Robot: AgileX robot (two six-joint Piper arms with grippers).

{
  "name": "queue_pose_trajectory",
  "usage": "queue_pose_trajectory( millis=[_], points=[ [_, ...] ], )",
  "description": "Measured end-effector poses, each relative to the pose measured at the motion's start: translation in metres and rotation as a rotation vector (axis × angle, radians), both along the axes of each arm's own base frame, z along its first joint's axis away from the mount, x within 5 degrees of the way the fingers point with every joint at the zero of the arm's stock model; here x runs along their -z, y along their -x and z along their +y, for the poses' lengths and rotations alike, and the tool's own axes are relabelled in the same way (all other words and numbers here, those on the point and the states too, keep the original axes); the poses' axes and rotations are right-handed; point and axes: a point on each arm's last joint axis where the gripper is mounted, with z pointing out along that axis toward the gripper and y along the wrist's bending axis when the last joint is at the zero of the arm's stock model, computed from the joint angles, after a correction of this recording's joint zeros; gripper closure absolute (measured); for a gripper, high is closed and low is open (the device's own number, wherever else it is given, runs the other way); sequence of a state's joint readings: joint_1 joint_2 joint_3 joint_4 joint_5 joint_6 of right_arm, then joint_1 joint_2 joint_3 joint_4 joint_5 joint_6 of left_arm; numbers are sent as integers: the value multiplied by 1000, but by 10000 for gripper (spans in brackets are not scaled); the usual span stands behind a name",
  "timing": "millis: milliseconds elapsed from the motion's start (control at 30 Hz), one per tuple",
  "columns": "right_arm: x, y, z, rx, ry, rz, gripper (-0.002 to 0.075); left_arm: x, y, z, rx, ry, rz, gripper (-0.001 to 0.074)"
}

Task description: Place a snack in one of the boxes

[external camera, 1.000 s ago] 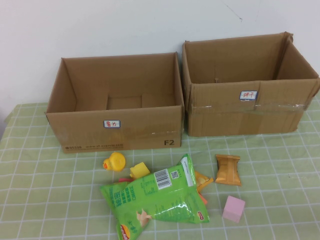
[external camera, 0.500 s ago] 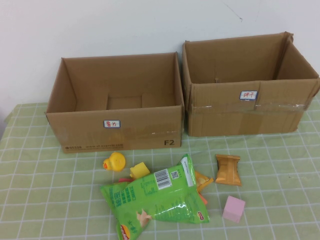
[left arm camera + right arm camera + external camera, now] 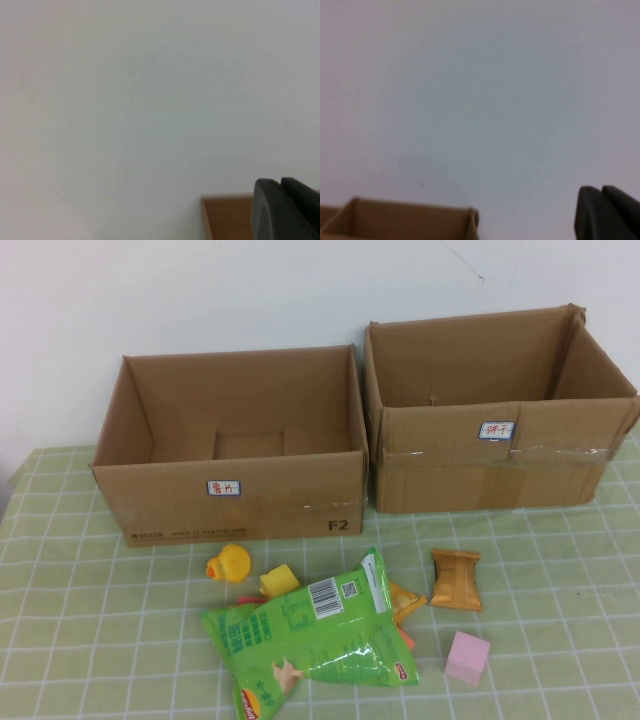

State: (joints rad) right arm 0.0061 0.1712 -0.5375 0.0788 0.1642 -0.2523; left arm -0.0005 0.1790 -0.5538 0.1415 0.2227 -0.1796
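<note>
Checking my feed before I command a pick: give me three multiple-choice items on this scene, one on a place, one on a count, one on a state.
1. Where is the green chip bag?
A. in the left box
B. on the table in front of the left box
C. in the right box

2. How many cardboard boxes?
A. one
B. two
C. three

3. The grippers are:
A. both shut
B. both open
C. holding snacks

Key: 1 B, it lies on the tablecloth before the left box. 2 B, the left box and right box. 3 A, left gripper and right gripper are raised off the table, shut and empty.

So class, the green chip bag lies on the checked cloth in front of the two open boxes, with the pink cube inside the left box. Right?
Not quite. The high view shows the pink cube on the cloth, right of the green chip bag; the left box holds nothing.
</note>
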Motion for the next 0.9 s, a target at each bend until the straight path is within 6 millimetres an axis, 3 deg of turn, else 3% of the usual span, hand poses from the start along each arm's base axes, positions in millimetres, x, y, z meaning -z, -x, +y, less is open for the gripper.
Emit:
queue_pose_trajectory(
  millis=[33, 133, 333, 600, 833, 900],
  points=[
    [1, -8, 0, -3, 2, 66, 728, 0, -4, 1, -4, 3, 56, 736],
    [33, -51, 2, -24, 14, 496, 728, 17, -24, 1, -8, 41, 319, 736],
    [70, -89, 6, -56, -23, 863, 728, 36, -39, -3, 29, 137, 526, 736],
    [120, -110, 15, -136, -110, 1050, 728, 95, -65, -17, 121, 377, 762, 736],
    [120, -113, 19, -188, -90, 1014, 728, 121, -95, -23, 141, 497, 894, 736],
    [120, -113, 20, -198, -101, 1009, 728, 128, -112, -25, 139, 588, 904, 736]
  ],
)
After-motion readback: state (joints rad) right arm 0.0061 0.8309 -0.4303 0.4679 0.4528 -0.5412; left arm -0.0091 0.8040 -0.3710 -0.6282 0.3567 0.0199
